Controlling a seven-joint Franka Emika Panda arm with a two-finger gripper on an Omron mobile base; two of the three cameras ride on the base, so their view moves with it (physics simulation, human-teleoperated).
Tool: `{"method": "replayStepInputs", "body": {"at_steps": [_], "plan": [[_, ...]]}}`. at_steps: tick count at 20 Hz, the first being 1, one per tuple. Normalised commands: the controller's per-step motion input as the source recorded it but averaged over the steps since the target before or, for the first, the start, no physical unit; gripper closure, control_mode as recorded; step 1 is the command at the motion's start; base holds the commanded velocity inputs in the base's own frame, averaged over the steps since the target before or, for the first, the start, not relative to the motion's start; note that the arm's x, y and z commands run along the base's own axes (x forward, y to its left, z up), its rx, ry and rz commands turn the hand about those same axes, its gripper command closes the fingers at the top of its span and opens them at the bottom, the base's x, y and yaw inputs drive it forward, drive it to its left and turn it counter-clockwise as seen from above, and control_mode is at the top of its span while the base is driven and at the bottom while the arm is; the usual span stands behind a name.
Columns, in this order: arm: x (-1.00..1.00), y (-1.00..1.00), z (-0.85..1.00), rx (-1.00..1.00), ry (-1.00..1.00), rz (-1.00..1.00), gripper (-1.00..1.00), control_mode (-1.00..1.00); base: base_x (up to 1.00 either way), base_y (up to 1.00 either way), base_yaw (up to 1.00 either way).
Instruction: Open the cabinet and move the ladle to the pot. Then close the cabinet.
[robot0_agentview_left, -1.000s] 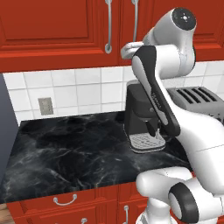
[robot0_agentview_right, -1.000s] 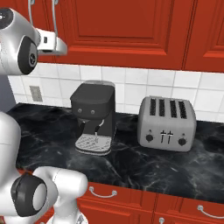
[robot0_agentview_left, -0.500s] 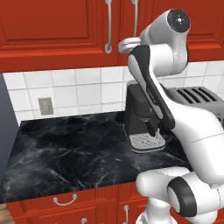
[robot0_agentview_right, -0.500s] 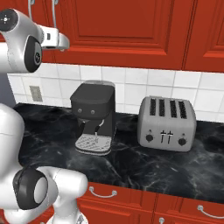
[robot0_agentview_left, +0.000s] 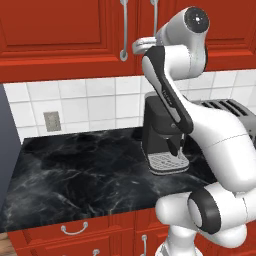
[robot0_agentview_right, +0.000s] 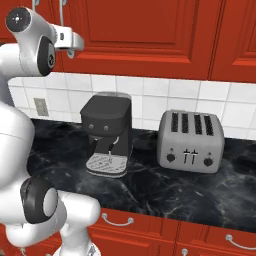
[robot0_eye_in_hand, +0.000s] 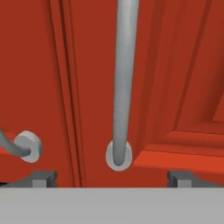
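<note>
As gripper (robot0_eye_in_hand: 112, 178) gapes — cabinet (robot0_eye_in_hand: 183, 87) shut

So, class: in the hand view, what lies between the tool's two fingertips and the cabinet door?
Nothing but the cabinet's silver handle, centred between the open tool's fingertips in the hand view.

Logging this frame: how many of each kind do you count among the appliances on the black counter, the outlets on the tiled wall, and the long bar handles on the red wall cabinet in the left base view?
Coffee machine: 1
Toaster: 1
Wall outlet: 1
Cabinet bar handles: 2
Total: 5
</note>
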Motion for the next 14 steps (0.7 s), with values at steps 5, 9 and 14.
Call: {"method": "replayStepInputs", "body": {"at_steps": [5,9,14], "plan": [[0.33,0.00,0.06,0.00,0.00,0.00,-1.00,-1.00,0.00,0.00,0.00],[0.35,0.00,0.00,0.00,0.00,0.00,-1.00,-1.00,0.00,0.00,0.00],[0.39,0.00,0.00,0.00,0.00,0.00,-1.00,-1.00,0.00,0.00,0.00]]}}
